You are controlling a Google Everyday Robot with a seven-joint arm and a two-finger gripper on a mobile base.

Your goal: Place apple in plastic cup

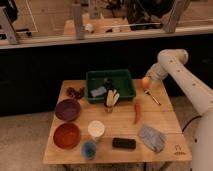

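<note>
1. The apple (145,82) is right of centre in the upper half of the frame, at the tip of my claw (148,83), whose fingers are clamped on it.
2. I see the apple held over the upper right corner of the tabletop (165,122), just beside the right rim of the green tray (128,90).
3. Just below the apple in the frame, a thin pale utensil (153,97) lies on the wood. I cannot tell what kind it is.
4. My white arm (187,84) comes in from the right edge and bends at an elbow in the upper right before reaching down to the claw.
5. The plastic cup (89,149), blue and upright, stands at the lower left of the tabletop near the front edge, well apart from the apple.
6. A white cup (96,129) stands just above it in the frame. A red-brown bowl (66,135) sits to the left of both cups, with a purple bowl (67,109) above that.
7. A chili pepper (136,111) lies lengthwise below the tray's right end.
8. Lower right holds a grey-blue cloth (152,138), with a black rectangular object (124,143) to its left.
</note>
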